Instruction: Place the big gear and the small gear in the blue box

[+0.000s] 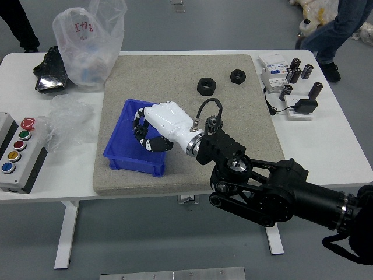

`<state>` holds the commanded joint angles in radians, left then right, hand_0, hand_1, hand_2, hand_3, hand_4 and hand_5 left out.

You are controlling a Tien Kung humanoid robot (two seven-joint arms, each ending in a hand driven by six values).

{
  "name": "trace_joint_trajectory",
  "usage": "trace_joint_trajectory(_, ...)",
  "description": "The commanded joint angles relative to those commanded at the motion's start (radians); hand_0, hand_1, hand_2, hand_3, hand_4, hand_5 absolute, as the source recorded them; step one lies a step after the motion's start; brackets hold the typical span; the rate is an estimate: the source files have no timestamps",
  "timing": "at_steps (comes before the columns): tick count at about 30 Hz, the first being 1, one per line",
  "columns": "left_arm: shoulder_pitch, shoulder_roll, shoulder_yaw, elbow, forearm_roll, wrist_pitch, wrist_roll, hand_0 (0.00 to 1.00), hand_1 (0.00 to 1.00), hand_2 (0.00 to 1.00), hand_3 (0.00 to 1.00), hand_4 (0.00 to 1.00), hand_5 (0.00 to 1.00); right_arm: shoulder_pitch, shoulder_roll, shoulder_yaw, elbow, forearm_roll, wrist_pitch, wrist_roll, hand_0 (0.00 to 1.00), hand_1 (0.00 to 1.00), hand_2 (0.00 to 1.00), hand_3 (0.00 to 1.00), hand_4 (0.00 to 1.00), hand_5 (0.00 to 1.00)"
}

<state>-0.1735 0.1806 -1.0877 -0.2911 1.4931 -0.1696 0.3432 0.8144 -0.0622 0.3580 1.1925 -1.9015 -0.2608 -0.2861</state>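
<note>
Can't tell whether my right robot hand (169,121), over the blue box (133,164), grips anything; black rings (206,86), maybe the gears, sit on the mat (157,74); dipping too low could shove the box.

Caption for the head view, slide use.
Robot's right hand over the blue box; two black ring-shaped parts on the mat.

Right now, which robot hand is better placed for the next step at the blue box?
Right, probably: the right robot hand is over the blue box, while the left is out of view.
</note>
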Motion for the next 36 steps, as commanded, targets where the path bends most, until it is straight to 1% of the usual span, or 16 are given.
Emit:
trace_joint_trajectory(2, 0.001, 0.000, -0.001, 0.000, 0.001, 0.000, 0.001, 0.767, 0.683, 0.634, 0.786, 0.707, 0.562, 0.000, 0.001, 0.000, -0.004, 0.003, 0.002, 0.000, 0.391, 0.601, 0.612, 0.631, 0.325, 0.218)
trace_joint_trajectory(5, 0.002, 0.000, -0.003, 0.000, 0.003, 0.000, 0.002, 0.767, 0.683, 0.634, 0.786, 0.707, 0.562, -0.001, 0.003, -0.006, -0.017, 0.012, 0.023, -0.003, 0.391, 0.601, 0.612, 0.631, 0.325, 0.218)
trace_joint_trajectory(6, 0.002, 0.001, -0.003, 0.000, 0.003, 0.000, 0.002, 0.767, 0.683, 0.634, 0.787, 0.707, 0.565, -0.001, 0.004, -0.008, -0.020, 0.013, 0.029, -0.005, 0.442, 0.745, 0.847, 0.909, 0.708, 0.296)
trace_joint_trajectory(11, 0.000, 0.000, -0.003, 0.000, 0.003, -0.001, 0.001, 0.767, 0.683, 0.634, 0.787, 0.707, 0.565, -0.005, 0.006, -0.016, -0.023, 0.014, 0.053, -0.008, 0.442, 0.745, 0.847, 0.909, 0.708, 0.296)
trace_joint_trajectory(12, 0.000, 0.000, -0.002, 0.000, 0.002, -0.001, 0.001, 0.767, 0.682, 0.633, 0.787, 0.708, 0.566, -0.006, 0.005, -0.013, -0.021, 0.014, 0.054, -0.007, 0.450, 0.772, 0.928, 0.998, 0.920, 0.461)
trace_joint_trajectory(17, -0.005, 0.001, 0.007, 0.001, -0.007, 0.000, -0.005, 0.767, 0.682, 0.633, 0.787, 0.708, 0.566, -0.012, -0.005, 0.003, -0.001, 0.013, 0.054, -0.001, 0.450, 0.772, 0.928, 0.998, 0.920, 0.461)
trace_joint_trajectory(18, -0.005, 0.001, 0.007, 0.001, -0.009, 0.001, -0.005, 0.767, 0.682, 0.632, 0.787, 0.708, 0.567, -0.014, -0.007, 0.006, 0.003, 0.015, 0.052, 0.001, 0.442, 0.769, 0.924, 0.998, 0.944, 0.471)
trace_joint_trajectory(22, -0.001, 0.000, 0.001, 0.001, -0.004, 0.001, -0.001, 0.767, 0.682, 0.632, 0.787, 0.708, 0.567, -0.027, -0.025, 0.054, 0.043, 0.050, 0.019, 0.024, 0.442, 0.769, 0.924, 0.998, 0.944, 0.471)
trace_joint_trajectory(23, 0.000, 0.000, 0.000, 0.001, -0.003, 0.001, 0.000, 0.767, 0.682, 0.632, 0.787, 0.708, 0.567, -0.033, -0.037, 0.075, 0.063, 0.069, 0.008, 0.033, 0.442, 0.769, 0.924, 0.998, 0.944, 0.471)
trace_joint_trajectory(24, 0.000, 0.000, 0.000, 0.001, -0.004, 0.001, 0.000, 0.766, 0.682, 0.632, 0.787, 0.708, 0.567, -0.039, -0.049, 0.095, 0.081, 0.086, 0.001, 0.040, 0.395, 0.710, 0.845, 0.917, 0.909, 0.442)
trace_joint_trajectory(29, -0.002, 0.000, 0.020, 0.003, -0.026, 0.007, -0.008, 0.766, 0.682, 0.632, 0.787, 0.708, 0.567, -0.103, -0.144, 0.223, 0.180, 0.170, -0.028, 0.070, 0.395, 0.710, 0.845, 0.917, 0.909, 0.442)
trace_joint_trajectory(30, -0.001, 0.001, 0.023, 0.004, -0.030, 0.008, -0.011, 0.766, 0.682, 0.632, 0.786, 0.707, 0.566, -0.121, -0.167, 0.253, 0.194, 0.175, -0.032, 0.073, 0.371, 0.676, 0.816, 0.878, 0.892, 0.424)
trace_joint_trajectory(33, 0.003, 0.003, 0.030, 0.006, -0.039, 0.013, -0.016, 0.766, 0.682, 0.632, 0.786, 0.707, 0.566, -0.179, -0.234, 0.339, 0.205, 0.171, -0.035, 0.075, 0.371, 0.676, 0.816, 0.878, 0.892, 0.424)
trace_joint_trajectory(35, 0.006, 0.004, 0.026, 0.007, -0.036, 0.015, -0.017, 0.766, 0.682, 0.632, 0.786, 0.707, 0.566, -0.206, -0.267, 0.384, 0.194, 0.151, -0.030, 0.069, 0.371, 0.676, 0.816, 0.878, 0.892, 0.424)
trace_joint_trajectory(36, 0.007, 0.004, 0.025, 0.008, -0.035, 0.015, -0.018, 0.766, 0.683, 0.632, 0.786, 0.707, 0.565, -0.215, -0.277, 0.403, 0.188, 0.143, -0.028, 0.067, 0.377, 0.673, 0.818, 0.879, 0.876, 0.399)
